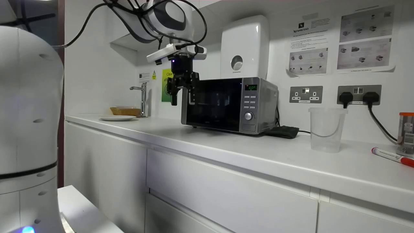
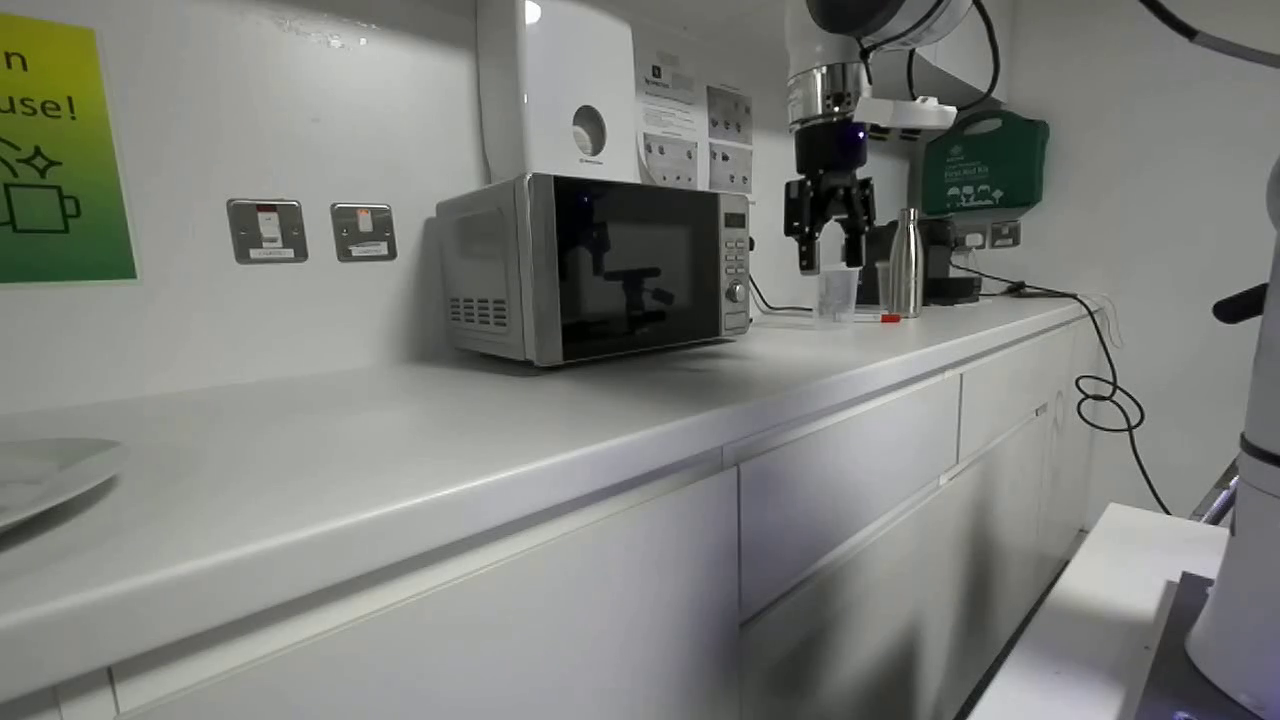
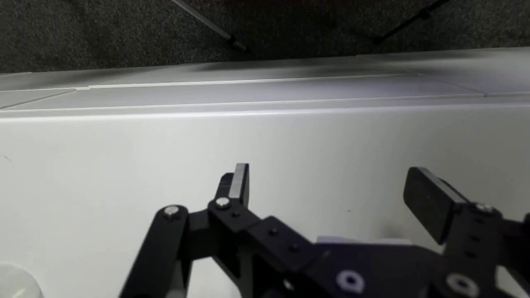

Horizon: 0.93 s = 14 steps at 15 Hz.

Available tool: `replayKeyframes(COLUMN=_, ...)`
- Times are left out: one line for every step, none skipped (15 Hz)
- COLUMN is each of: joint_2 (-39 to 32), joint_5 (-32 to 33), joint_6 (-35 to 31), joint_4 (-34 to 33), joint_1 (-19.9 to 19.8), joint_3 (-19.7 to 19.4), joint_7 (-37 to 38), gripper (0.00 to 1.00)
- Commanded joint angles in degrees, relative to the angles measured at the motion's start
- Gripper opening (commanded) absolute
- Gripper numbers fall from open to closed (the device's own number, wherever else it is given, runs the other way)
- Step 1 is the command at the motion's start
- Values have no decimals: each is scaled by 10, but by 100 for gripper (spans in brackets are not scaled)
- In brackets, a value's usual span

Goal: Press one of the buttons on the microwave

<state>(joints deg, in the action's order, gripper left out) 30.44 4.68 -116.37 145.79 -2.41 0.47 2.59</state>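
The microwave stands on the counter in both exterior views, a silver-grey box with a black glass door [image 1: 213,105] [image 2: 640,270]. Its control strip [image 1: 249,108] [image 2: 736,265] has a lit green display [image 1: 250,87], several small buttons [image 1: 249,102] and a round knob [image 1: 248,116]. My gripper [image 1: 183,96] [image 2: 831,252] hangs fingers down in the air above the counter, apart from the microwave. In an exterior view it overlaps the door's left part. In the wrist view the fingers [image 3: 329,182] are wide open with nothing between them. The microwave does not show in the wrist view.
A clear plastic tub [image 1: 327,131] [image 2: 836,297] and a red marker [image 1: 393,156] stand and lie beyond the microwave's control side. A metal bottle [image 2: 907,265] stands farther along. A white plate [image 1: 117,118] lies near the tap. A white wall-mounted box [image 1: 244,47] hangs above the microwave.
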Motion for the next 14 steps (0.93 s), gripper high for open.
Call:
replayKeyframes(joint_2=-46, joint_5=36, joint_6=-60, joint_4=-15, joint_1=-27, joint_3=-2, joint_7=30, gripper=100)
replayKeyframes(joint_2=-61, joint_5=53, joint_6=-93, joint_4=-19, joint_1=-36, joint_3=-3, joint_7=37, gripper=100)
replayKeyframes(joint_2=-74, joint_5=68, joint_6=-119, joint_4=-21, joint_1=-44, joint_3=-3, joint_7=44, gripper=100)
replayKeyframes(joint_2=-96, joint_5=80, joint_6=-148, joint_4=-33, joint_1=-51, joint_3=-6, joint_7=50, gripper=100)
replayKeyframes(joint_2=-111, joint_5=93, joint_6=-175, joint_4=-38, joint_1=-58, joint_3=-6, joint_7=58, gripper=100)
replayKeyframes(joint_2=-129, joint_5=102, joint_6=-197, joint_4=-47, joint_1=-65, joint_3=-7, joint_7=66, gripper=100)
replayKeyframes(joint_2=-145, joint_5=117, joint_6=-223, joint_4=-55, joint_1=-73, joint_3=-5, joint_7=75, gripper=100)
replayKeyframes(joint_2=-159, joint_5=129, joint_6=-241, joint_4=-64, joint_1=-77, joint_3=-4, joint_7=85, gripper=94)
replayKeyframes(joint_2=-172, joint_5=145, joint_6=-257, joint_4=-73, joint_1=-82, joint_3=-3, joint_7=95, gripper=76)
replayKeyframes(joint_2=-182, joint_5=158, joint_6=-268, joint_4=-82, joint_1=-84, joint_3=-2, joint_7=104, gripper=67)
replayKeyframes(joint_2=-191, joint_5=172, joint_6=-276, joint_4=-89, joint_1=-86, joint_3=-2, joint_7=112, gripper=60)
replayKeyframes(joint_2=-200, joint_5=182, joint_6=-281, joint_4=-98, joint_1=-86, joint_3=-3, joint_7=120, gripper=51)
replayKeyframes(joint_2=-207, joint_5=195, joint_6=-284, joint_4=-106, joint_1=-86, joint_3=-4, joint_7=129, gripper=44)
replayKeyframes(joint_2=-214, joint_5=207, joint_6=-287, joint_4=-115, joint_1=-85, joint_3=-4, joint_7=138, gripper=38)
